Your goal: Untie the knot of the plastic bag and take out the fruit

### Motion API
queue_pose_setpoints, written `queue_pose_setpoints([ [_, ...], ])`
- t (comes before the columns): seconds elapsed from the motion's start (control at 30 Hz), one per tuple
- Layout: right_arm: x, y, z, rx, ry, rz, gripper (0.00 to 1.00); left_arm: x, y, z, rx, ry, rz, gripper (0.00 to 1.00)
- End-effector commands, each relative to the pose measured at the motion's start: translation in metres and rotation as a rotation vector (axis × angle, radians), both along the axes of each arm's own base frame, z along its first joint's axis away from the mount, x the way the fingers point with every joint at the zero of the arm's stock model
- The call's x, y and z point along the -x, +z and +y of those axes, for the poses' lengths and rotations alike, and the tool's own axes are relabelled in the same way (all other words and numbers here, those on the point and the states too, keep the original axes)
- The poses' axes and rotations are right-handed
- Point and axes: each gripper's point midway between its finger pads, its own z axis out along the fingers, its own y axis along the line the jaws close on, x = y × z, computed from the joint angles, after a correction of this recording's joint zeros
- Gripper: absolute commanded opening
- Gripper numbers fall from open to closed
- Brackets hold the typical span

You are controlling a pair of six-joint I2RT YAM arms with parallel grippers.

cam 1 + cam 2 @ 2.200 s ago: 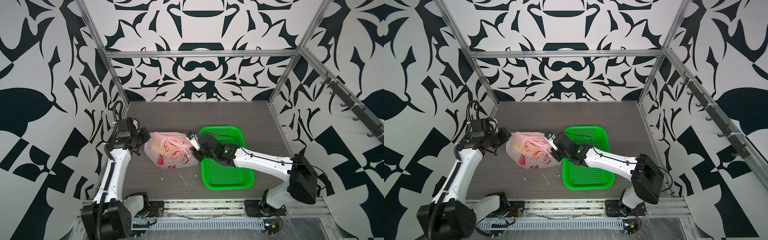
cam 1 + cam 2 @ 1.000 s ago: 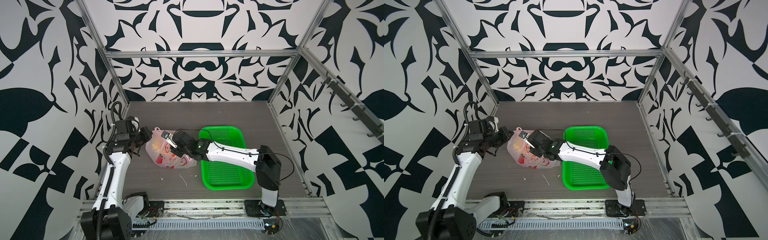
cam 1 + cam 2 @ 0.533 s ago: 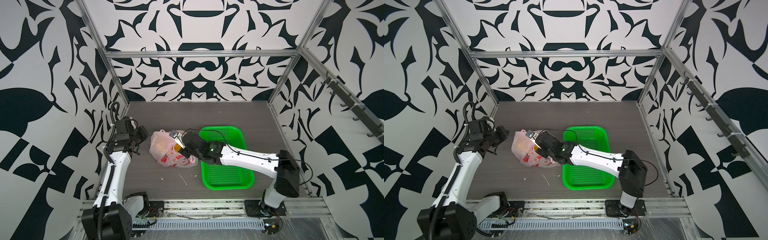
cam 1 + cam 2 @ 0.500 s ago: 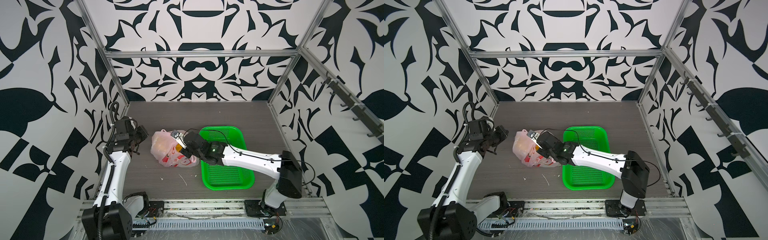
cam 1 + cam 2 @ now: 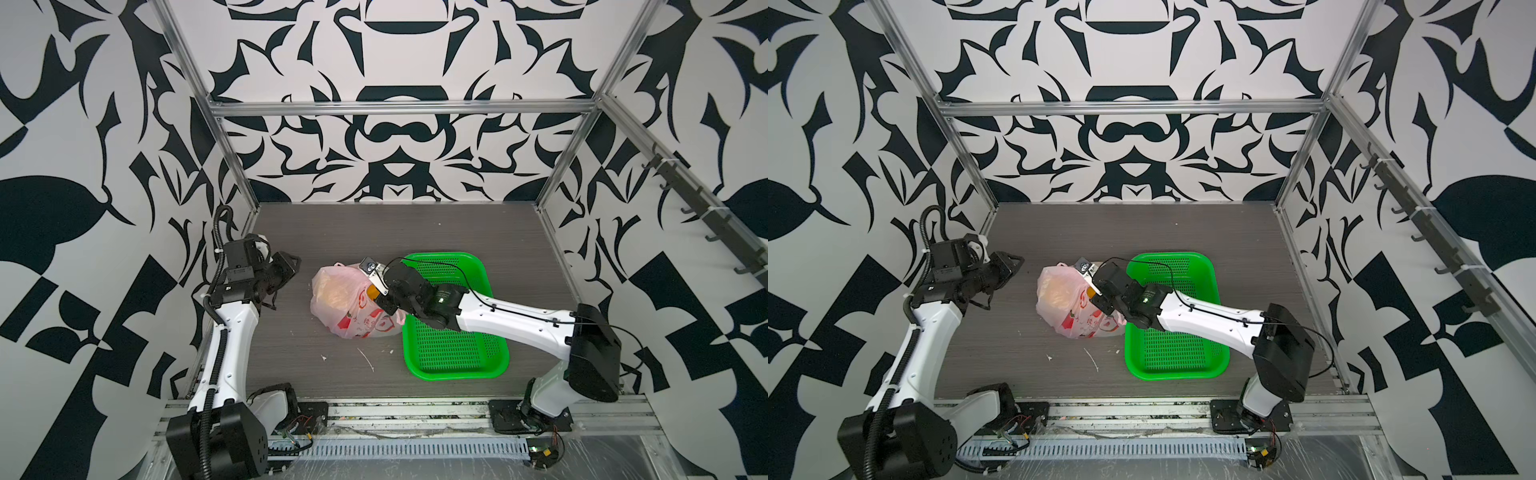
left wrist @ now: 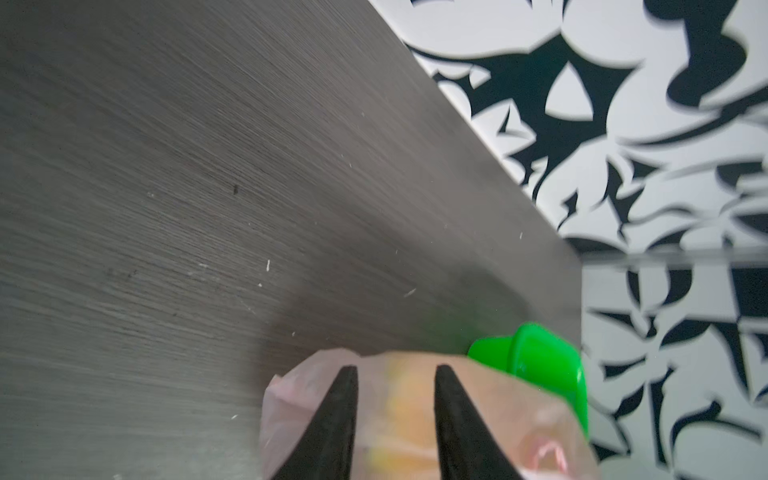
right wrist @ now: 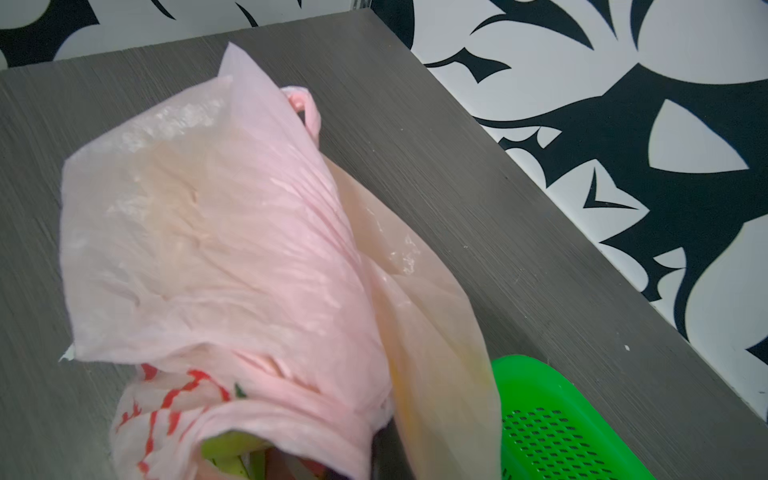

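Surveying from the front edge of the table (image 5: 291, 376): white scraps (image 5: 368, 360) lie on the bare board; beyond them stands the green basket (image 5: 457, 349), nothing showing in it; just beside its left rim sits the plastic bag (image 5: 353, 309), mid-table, with the fruit (image 7: 226, 446) inside, a yellow-green end showing at the mouth in the right wrist view; I cannot make out the knot as a tied bunch, and one handle loop (image 7: 305, 106) lies slack; the right gripper (image 5: 376, 286) is pressed together on the bag's film at its basket side, the folds drawn toward it; farther back, the left gripper (image 6: 397, 370) stands spread, holding nothing, short of the bag and not touching it. I judge the step in hand to be opening the mouth; the next move calls for the left gripper to close in and take the opposite lip, pulling gently against the right, the film being thin.
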Motion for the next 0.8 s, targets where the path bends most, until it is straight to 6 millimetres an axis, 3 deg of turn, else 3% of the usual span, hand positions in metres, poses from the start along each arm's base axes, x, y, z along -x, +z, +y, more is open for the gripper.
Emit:
queue_pose_setpoints([
  [0.0, -0.002, 0.027, 0.023, -0.106, 0.028, -0.009, 0.03, 0.029, 0.006, -0.032, 0.111, -0.126, 0.036, 0.51],
  [0.23, -0.002, 0.032, 0.050, -0.137, 0.063, 0.005, 0.02, 0.044, 0.010, -0.053, 0.083, -0.242, 0.063, 0.67],
  [0.43, 0.005, 0.040, 0.072, -0.162, 0.122, 0.015, 0.02, 0.041, 0.001, -0.067, -0.043, -0.321, 0.106, 0.66],
  [0.67, 0.002, 0.045, 0.086, -0.186, 0.122, 0.024, 0.00, 0.047, 0.002, -0.095, -0.129, -0.418, 0.088, 0.64],
  [0.77, 0.001, 0.048, 0.089, -0.199, 0.123, 0.027, 0.00, 0.052, 0.001, -0.098, -0.158, -0.423, 0.079, 0.63],
])
